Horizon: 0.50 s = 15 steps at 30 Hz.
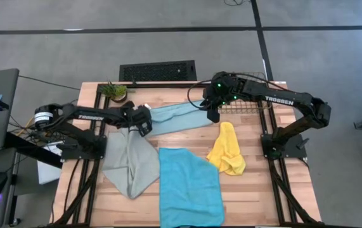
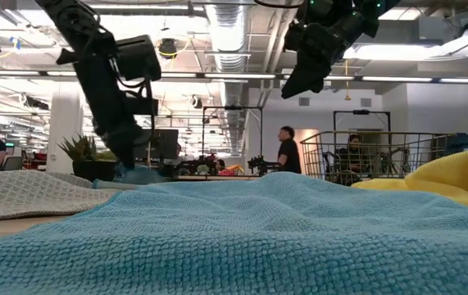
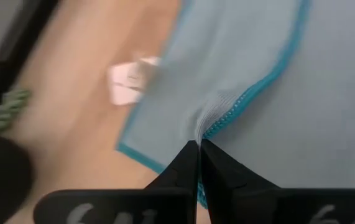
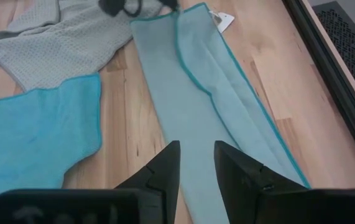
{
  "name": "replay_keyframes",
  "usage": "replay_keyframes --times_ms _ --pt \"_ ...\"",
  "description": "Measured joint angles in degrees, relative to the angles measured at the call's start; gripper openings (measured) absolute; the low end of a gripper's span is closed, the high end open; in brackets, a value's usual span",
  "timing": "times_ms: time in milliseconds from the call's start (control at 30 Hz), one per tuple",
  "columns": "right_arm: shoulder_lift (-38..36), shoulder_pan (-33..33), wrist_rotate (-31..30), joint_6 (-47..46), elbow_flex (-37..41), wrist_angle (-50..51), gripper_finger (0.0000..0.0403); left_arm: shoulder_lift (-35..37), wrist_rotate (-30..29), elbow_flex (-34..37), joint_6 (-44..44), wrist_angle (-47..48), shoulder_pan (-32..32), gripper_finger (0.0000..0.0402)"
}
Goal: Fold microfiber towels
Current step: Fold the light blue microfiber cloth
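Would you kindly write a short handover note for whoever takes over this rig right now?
Left hand: shut, pinching the teal-stitched edge of the pale blue towel at its left end.
Right hand: open, hanging above the same towel's right end, holding nothing.
Pale blue towel: lies as a long strip across the far side of the table, partly folded lengthwise.
Grey-green towel, cyan-blue towel and yellow towel: loose and rumpled nearer the front, none folded.
Wire mesh basket: at the far right.
Left: finish the pale blue towel, then fold the other three.
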<state>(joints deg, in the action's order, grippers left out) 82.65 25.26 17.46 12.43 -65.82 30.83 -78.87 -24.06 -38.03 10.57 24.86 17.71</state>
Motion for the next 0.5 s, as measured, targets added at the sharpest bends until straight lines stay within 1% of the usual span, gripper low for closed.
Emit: replay_keyframes --times_ms 133,267,500 --pt "0.00 0.01 0.01 0.02 0.00 0.00 0.0122 0.00 -0.28 -1.34 -0.01 0.21 3.31 0.0001" --pt "0.00 0.01 0.01 0.01 0.00 0.00 0.0122 0.00 -0.27 -1.63 2.23 0.27 6.13 0.0001" --pt "0.00 0.02 -0.03 0.01 0.00 0.02 0.0122 0.00 0.34 -1.63 3.69 0.26 9.17 0.0000"
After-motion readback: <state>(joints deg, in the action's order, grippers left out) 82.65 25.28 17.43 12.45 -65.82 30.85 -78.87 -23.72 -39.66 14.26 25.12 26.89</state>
